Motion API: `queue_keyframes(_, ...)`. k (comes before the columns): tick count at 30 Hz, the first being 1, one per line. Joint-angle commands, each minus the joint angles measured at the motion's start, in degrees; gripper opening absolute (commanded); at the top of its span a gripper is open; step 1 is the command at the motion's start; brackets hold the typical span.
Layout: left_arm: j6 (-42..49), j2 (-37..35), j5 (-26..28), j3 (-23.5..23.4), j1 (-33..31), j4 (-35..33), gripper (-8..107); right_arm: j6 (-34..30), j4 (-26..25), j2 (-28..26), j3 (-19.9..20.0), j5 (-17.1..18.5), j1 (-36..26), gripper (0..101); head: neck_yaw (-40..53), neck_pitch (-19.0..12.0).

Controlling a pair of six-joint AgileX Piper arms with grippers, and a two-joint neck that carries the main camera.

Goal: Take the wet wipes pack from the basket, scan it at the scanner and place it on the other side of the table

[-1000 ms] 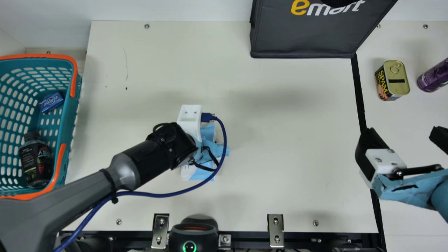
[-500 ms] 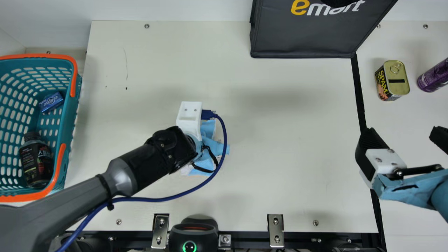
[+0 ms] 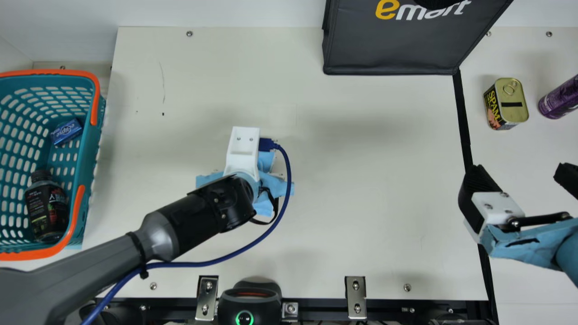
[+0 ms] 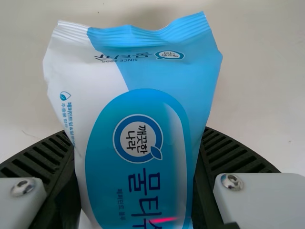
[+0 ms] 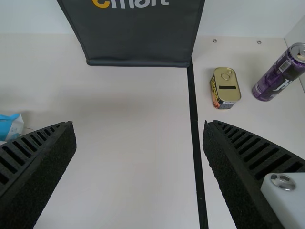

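Observation:
In the main view my left gripper [image 3: 244, 146] is over the table's middle, its fingers hidden under the wrist. The left wrist view has the left gripper [image 4: 136, 136] shut on the blue and white wet wipes pack [image 4: 138, 105], a red light streak on the printed face. The pack's end [image 5: 13, 127] peeks in at the right wrist view's left edge. The scanner [image 3: 249, 298] stands at the main view's bottom, its ring green. My right gripper [image 3: 521, 174] is open over the right side; in its wrist view too, the right gripper [image 5: 139, 126] holds nothing.
The teal basket [image 3: 87, 180] at the left holds a blue box [image 3: 67, 132] and a dark bottle [image 3: 46, 205]. A black bag [image 3: 393, 49] stands at the back. Beyond the black line are a can of meat [image 3: 505, 104] and a purple can [image 3: 560, 99].
The left gripper has moved slightly up the main view, away from the scanner, and its wrist has turned a little. The right arm has kept still.

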Motion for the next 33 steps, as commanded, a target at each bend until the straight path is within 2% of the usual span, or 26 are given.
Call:
queue_keyframes(1, -0.44, 0.07, -0.25, 0.16, -0.06, 0.85, -8, 0.0, 0.0, 0.0, 0.0, 0.0, 0.0, 95, 0.09, -1.66)
queue_keyframes(9, -1.03, 0.51, -1.13, 0.25, 0.13, 1.52, -8, 0.0, 0.0, 0.0, 0.0, 0.06, 0.0, 95, 0.09, -1.66)
queue_keyframes(16, 1.28, 1.08, -1.48, -2.23, -0.03, -2.29, -8, 0.0, 0.0, 0.0, 0.0, 0.01, 0.0, 95, 0.09, -1.66)
queue_keyframes(25, 5.14, 4.89, 0.59, -11.17, -1.54, -8.78, -8, 0.0, 0.0, 0.0, 0.0, 0.01, 0.0, 95, 0.09, -1.66)
queue_keyframes(33, 5.62, 10.57, 3.05, -20.26, -2.88, -11.25, -8, 0.0, 0.0, 0.0, 0.0, 0.01, 0.0, 95, 0.09, -1.66)
